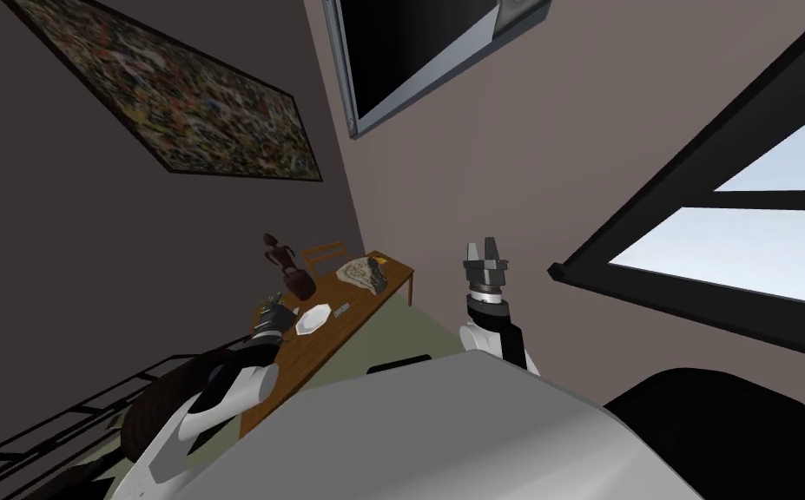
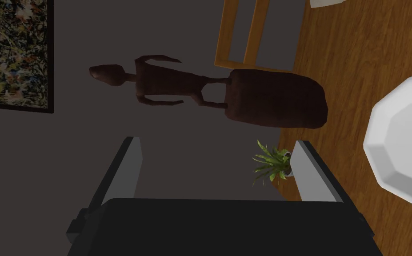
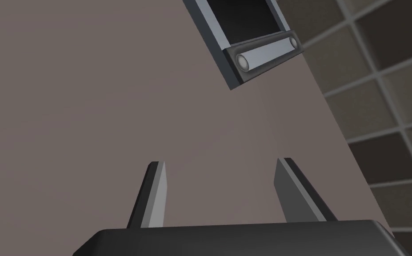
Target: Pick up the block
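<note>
Two grippers, both with fingers spread wide and holding nothing. For the left gripper (image 2: 217,142), a hover at the wall-side edge of the wooden surface (image 1: 392,276), aimed past that edge at the wall. Just beside one finger, a small green plant (image 2: 271,163); beyond it, a dark carved figure (image 2: 227,95); off to the other side, a white plate (image 2: 405,142). For the right gripper (image 1: 487,246), a raised pose well apart from the surface, facing bare wall.

Block not identifiable with certainty. Probably the small grey piece (image 1: 342,310) lying flat on the surface between the plate and a large pale rock. Farther along the surface than the left gripper, and untouched.

Likely trouble from here:
- Clipping the plate's rim while reaching onward.
- Brushing the plant or toppling the tall figure with the forearm, given the crowding at this spot.
- Closing on the wrong thing, with the target so small and outside the left wrist view.

Worth tilting the wrist down toward the surface and confirming the target before committing to any descent.
</note>
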You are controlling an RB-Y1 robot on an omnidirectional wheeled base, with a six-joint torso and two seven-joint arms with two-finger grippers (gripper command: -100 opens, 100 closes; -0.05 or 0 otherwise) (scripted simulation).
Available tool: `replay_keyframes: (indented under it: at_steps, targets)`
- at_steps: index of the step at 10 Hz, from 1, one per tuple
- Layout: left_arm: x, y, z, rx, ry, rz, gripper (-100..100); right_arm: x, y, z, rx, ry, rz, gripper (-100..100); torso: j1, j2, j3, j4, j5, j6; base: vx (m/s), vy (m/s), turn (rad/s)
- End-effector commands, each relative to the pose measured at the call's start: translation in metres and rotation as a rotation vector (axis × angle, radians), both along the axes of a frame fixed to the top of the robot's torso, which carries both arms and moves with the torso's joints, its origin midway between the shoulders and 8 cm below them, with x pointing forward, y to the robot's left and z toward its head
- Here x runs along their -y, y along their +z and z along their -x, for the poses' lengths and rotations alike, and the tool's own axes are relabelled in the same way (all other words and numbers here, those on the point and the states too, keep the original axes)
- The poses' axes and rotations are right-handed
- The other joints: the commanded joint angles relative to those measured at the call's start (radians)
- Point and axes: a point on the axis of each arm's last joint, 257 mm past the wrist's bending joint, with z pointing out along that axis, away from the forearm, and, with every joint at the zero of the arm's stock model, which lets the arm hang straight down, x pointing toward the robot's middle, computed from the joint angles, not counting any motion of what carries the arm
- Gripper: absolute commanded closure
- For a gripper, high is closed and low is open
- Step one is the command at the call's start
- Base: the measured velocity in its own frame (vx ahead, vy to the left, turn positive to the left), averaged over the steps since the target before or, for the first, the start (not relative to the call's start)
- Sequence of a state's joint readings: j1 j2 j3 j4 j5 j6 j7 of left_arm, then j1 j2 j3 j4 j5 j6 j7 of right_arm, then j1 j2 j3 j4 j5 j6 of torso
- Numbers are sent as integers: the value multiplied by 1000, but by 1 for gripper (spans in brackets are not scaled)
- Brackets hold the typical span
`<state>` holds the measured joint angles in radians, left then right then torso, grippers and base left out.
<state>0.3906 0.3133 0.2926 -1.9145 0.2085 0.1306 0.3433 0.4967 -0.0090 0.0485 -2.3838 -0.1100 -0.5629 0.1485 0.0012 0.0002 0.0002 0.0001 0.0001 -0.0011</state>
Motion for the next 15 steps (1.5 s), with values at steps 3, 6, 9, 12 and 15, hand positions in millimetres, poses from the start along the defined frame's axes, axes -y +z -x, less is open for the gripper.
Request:
replay_keyframes:
  at_steps: [3,6,9,12,15]
  targets:
    - [-31,-46,10,-118,68,120,-100,0,0,0,0,0,0,0,0,0,0,0,0,0,6,-5,-232]
    - [-43,-75,20,-194,107,186,-100,0,0,0,0,0,0,0,0,-1,0,0,0,1,11,3,-209]
    - [-63,-117,40,-289,175,303,-100,0,0,0,0,0,0,0,1,-1,-1,0,0,0,18,8,-242]
    - [-71,-143,55,-359,217,370,-100,0,0,0,0,0,0,0,1,0,0,0,0,-1,12,10,-131]
    - [-76,-168,71,-429,260,437,-100,0,0,0,0,0,0,0,1,-1,-1,0,0,0,19,21,-191]
